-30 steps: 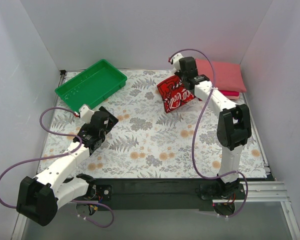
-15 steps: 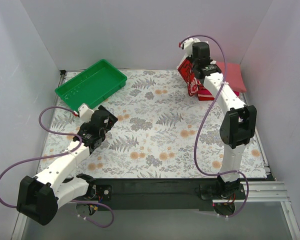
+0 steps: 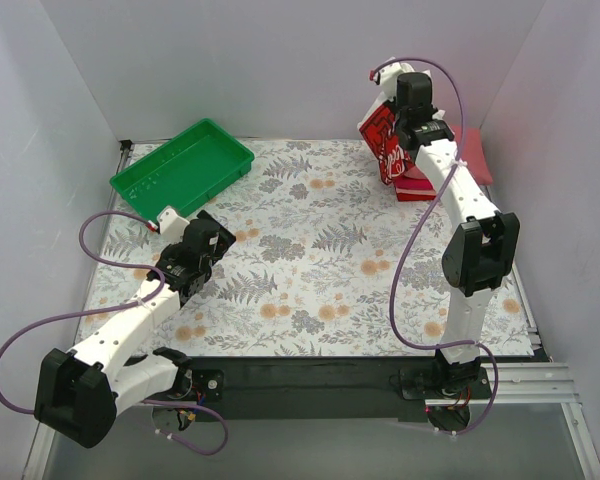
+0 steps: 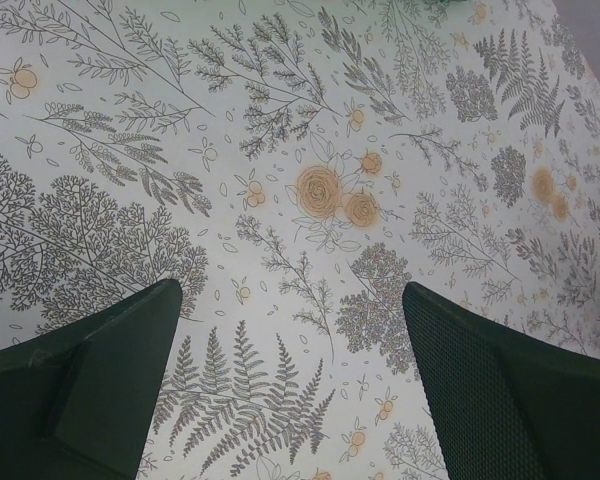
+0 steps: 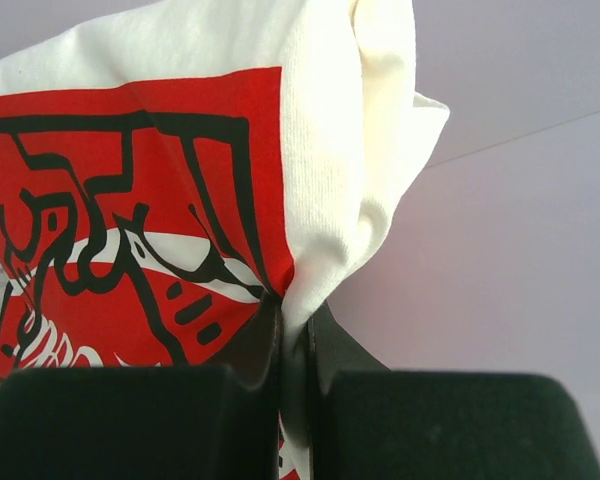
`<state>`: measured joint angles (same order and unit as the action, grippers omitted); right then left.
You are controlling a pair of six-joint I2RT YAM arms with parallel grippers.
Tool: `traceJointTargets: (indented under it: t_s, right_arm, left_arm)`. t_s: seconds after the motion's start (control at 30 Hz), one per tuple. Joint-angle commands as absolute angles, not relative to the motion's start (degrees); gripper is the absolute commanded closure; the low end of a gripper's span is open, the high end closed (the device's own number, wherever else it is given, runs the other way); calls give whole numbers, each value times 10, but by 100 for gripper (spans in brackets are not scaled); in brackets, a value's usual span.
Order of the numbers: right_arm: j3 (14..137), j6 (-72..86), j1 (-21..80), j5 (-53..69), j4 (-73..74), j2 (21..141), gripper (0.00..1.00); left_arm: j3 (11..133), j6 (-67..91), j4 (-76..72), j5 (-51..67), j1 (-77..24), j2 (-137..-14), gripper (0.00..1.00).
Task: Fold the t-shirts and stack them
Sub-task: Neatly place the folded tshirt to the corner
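Right gripper [image 5: 295,335]: we are pinching the white, red-printed cloth tee [image 3: 381,142].
Stack: salmon-pink folded tees [image 3: 467,150] lying rightward, tabletop's [image 3: 310,265] far-right corner.
Left gripper [image 4: 292,370]: gaping wide, empty.

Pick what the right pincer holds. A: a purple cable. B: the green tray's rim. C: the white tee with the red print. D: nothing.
C: the right pincer is shut on a fold of the white tee with the red print, held up beside the folded pink tee.
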<state>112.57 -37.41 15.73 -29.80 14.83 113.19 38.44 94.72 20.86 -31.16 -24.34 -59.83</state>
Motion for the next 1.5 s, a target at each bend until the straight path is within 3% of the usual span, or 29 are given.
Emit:
traceJointTargets:
  t_s: [0.0,0.63,1.0,1.47]
  right_arm:
    - [1185,-357,155,-322,105,1086,99]
    - [1234,-353,142,-326,104,1107,99]
    - [1196,-323,124,-293,105,1138,99]
    - [1252,-287,124,-247,151,1133,99]
  left_arm:
    - [406,945,214,-334,-243,-598,8]
    - [407,947,213,-329,-243,-609,7]
    - [411,946,213,-326,-243,-627,7]
    - [410,947,212,-321,-243,-634,7]
